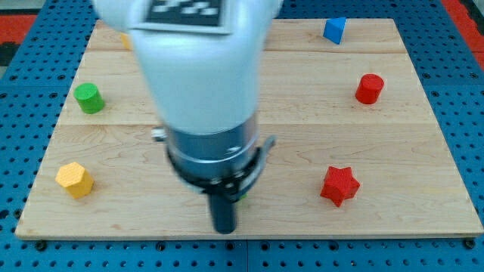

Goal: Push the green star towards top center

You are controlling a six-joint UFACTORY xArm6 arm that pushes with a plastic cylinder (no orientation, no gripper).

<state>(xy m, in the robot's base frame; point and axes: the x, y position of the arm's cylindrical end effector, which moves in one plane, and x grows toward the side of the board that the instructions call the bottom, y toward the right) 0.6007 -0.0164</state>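
My tip rests on the wooden board near its bottom edge, a little left of centre. The arm's white and grey body hides the middle of the board above it. A small sliver of green shows just right of the rod, touching or very close to it. It may be the green star, but its shape cannot be made out. The rest of that block is hidden behind the wide end of the arm.
A green cylinder stands at the left. A yellow hexagon is at the bottom left. A red star is at the lower right, a red cylinder at the right, and a blue block at the top right. A yellow bit peeks out at the top left.
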